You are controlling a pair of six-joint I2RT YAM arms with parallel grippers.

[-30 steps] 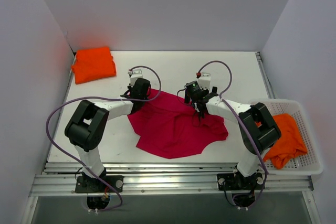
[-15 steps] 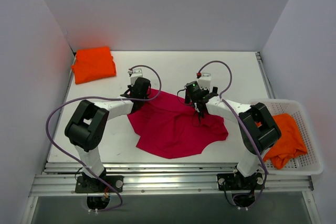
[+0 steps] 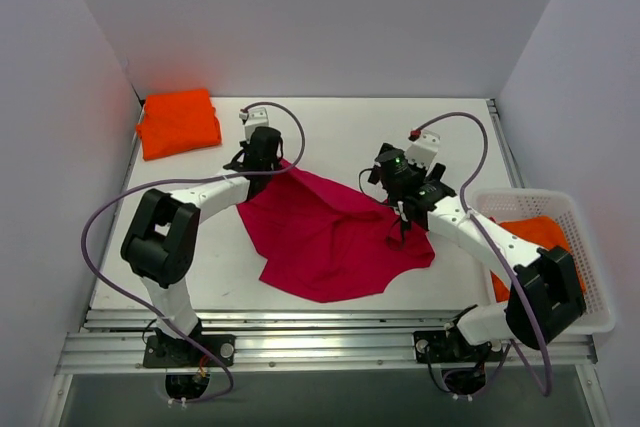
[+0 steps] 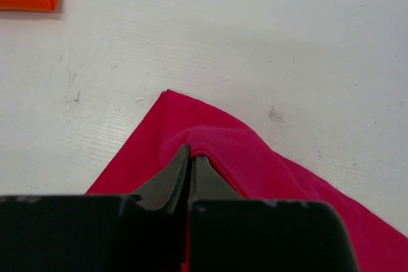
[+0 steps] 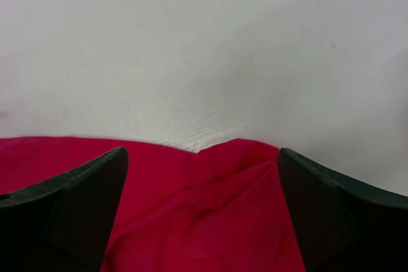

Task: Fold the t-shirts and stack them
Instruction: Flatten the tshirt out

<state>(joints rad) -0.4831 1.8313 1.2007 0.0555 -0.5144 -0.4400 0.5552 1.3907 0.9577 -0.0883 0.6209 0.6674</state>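
White worktop (image 3: 340,127) carries everything. Left end effector (image 4: 190,155), clamped shut, pinches the pink shirt's (image 3: 330,237) far-left corner. Right end effector (image 5: 201,152) hangs wide open over its far-right edge, holding nothing. A folded orange shirt (image 3: 178,122) lies well left of the pink shirt, and another sits in the basket (image 3: 560,322) to its right. The thin pinch could slip, and a one-sided pull would skew the fold.

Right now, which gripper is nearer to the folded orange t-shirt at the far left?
Left. The left gripper, shut on the crimson t-shirt, is a short way right of the folded orange t-shirt; the right gripper, open, is farther right, over the crimson t-shirt's right part.
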